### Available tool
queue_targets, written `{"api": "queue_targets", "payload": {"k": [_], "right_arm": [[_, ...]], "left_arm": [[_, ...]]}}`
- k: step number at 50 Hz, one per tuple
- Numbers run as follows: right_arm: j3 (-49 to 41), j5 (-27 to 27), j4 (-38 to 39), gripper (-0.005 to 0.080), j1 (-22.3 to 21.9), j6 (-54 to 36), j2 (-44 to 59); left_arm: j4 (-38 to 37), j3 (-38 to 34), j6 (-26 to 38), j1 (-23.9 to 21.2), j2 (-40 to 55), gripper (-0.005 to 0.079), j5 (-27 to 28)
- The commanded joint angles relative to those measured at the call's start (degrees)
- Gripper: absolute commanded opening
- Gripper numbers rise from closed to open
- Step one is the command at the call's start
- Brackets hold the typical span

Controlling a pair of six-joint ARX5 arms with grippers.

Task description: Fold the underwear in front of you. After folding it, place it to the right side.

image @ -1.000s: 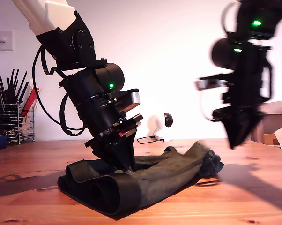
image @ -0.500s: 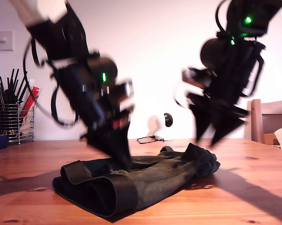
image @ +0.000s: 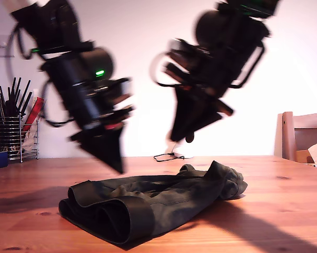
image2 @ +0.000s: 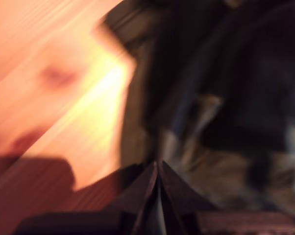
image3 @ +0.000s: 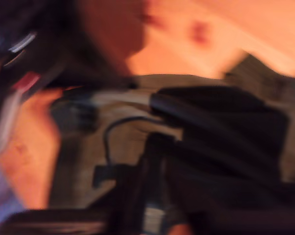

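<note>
One underwear (image: 148,203) garment, dark olive, lies nearest on the wooden counter (image: 285,211). It is bundled in thick layers, with rolled loops at one end and a bunched lump at the other.

Two black arms hang above it, neither touching the cloth. Both are blurred, and I cannot tell which arm is which from the room.

My first gripper (image2: 157,164) has its jaws pressed together to a point and holds nothing. The cloth lies just ahead of and below them, with bare wood beside it.

My second gripper (image3: 147,147) is too smeared to tell how its jaws stand. Dark cloth fills the space beneath.

The fold looks yet to be made. To shift it well, I'd open wide and pinch every layer at the thick end, lifting evenly so nothing unrolls.

Farther back stand one wire utensil rack (image: 11,132), one small white camera (image: 175,143) and one chair (image: 300,132).
</note>
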Motion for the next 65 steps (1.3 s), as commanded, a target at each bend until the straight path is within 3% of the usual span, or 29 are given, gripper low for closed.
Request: {"api": "queue_targets", "payload": {"k": [1,13,22,36,43,50,65], "right_arm": [[-0.02,-0.59,0.59,-0.0013,1.18,0.31,3.17],[-1.49,-1.70,5.55,-0.0013,3.87,1.53,5.46],[-8.09,-1.01,14.49,-0.0013,4.61,1.55,5.42],[-16.72,-1.31,24.85,-0.0013,7.87,3.58,2.38],[-17.92,-1.57,23.02,-0.0013,9.57,2.19,1.86],[-20.65,-1.62,19.30,-0.0013,9.46,-2.82,1.86],[-23.26,-4.24,11.98,-0.0013,3.52,-14.62,1.77]], "left_arm": [[-0.66,-0.57,0.04,0.85,0.68,-0.0019,0.02],[-0.50,-1.18,0.76,4.00,0.68,-0.0019,0.28],[1.68,-2.19,1.64,5.14,0.50,-0.0019,3.45],[17.40,-21.51,-1.38,5.55,-10.19,-0.0019,5.22],[21.99,-28.13,-3.19,6.03,-14.93,-0.0019,6.69],[22.49,-29.33,-4.66,5.35,-16.50,-0.0019,9.01],[22.77,-29.33,-6.62,2.38,-16.50,-0.0019,12.79]]}}
